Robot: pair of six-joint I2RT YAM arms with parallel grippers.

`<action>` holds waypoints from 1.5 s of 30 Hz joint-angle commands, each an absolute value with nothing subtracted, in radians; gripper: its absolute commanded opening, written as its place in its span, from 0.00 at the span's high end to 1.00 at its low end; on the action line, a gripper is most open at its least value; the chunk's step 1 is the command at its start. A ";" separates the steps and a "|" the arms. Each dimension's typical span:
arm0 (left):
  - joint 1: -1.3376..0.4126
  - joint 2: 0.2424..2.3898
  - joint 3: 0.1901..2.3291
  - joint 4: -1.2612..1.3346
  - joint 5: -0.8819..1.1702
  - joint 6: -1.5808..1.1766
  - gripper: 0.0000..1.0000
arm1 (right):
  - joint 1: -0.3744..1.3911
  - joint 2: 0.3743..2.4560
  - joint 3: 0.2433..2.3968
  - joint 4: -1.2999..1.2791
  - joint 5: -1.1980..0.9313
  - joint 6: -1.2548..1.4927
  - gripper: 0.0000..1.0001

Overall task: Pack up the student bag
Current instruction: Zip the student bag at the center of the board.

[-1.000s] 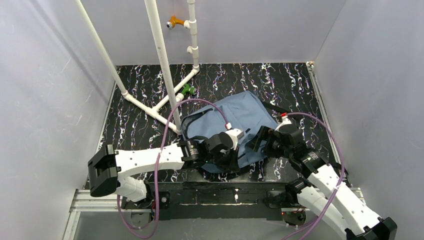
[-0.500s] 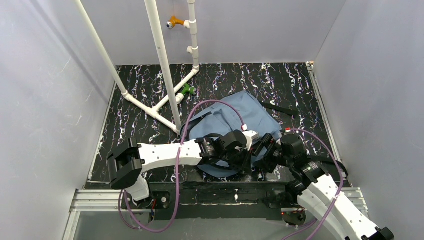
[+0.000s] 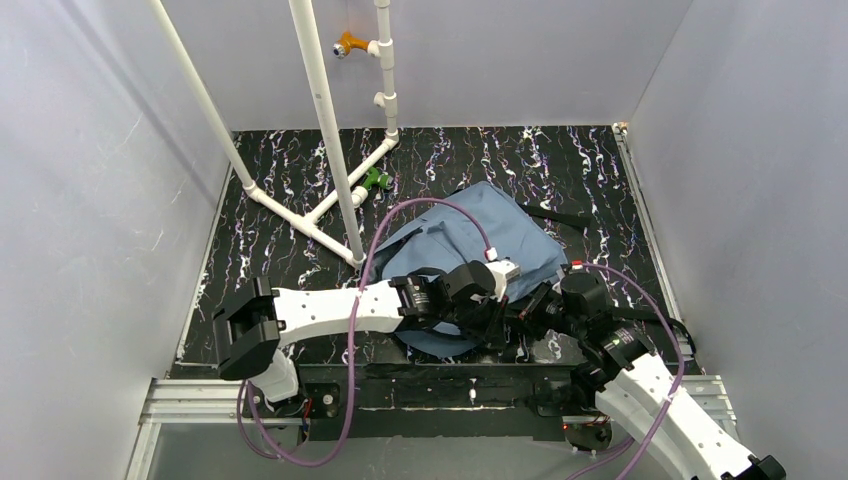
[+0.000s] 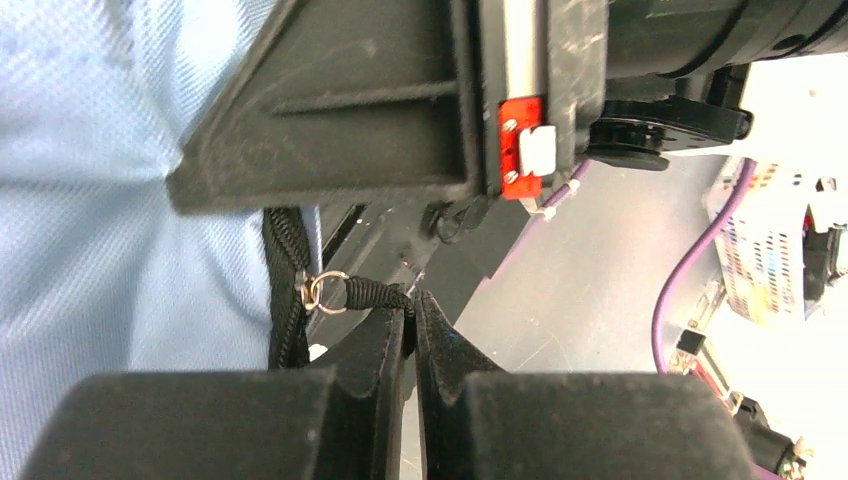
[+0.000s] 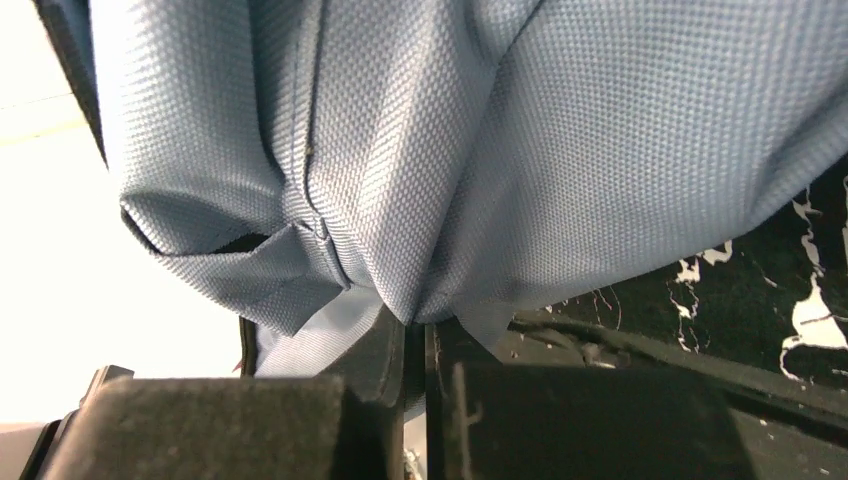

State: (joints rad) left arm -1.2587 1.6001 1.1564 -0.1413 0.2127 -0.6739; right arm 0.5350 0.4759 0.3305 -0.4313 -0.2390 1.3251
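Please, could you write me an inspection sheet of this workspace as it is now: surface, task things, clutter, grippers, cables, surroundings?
Surface: black table with white and purple veins.
Job's things: blue bag lies on the table just ahead of the arms, its fabric bunched; no books seen.
Clutter: green clamp at the foot of the pipe frame; orange clamp higher up on the back upright pipe.
Grippers: left gripper shut on the bag's black pull cord; right gripper shut on a fold of bag fabric.
Cables: purple cables run along both arms; the left one arcs over the bag.
Surroundings: white pipe frame at back left; grey walls on three sides.
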 commanded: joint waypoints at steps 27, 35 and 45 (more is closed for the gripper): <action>-1.230 0.995 0.823 -0.217 0.051 -0.541 0.45 | 0.535 0.578 0.558 -0.522 0.073 0.732 0.99; -1.249 1.307 1.082 -0.293 -0.192 -0.269 0.21 | 0.535 0.538 0.639 -0.669 0.008 0.612 0.85; -1.236 1.462 1.153 -0.405 -0.178 -0.245 0.25 | 0.535 0.524 0.691 -0.769 -0.054 0.566 0.49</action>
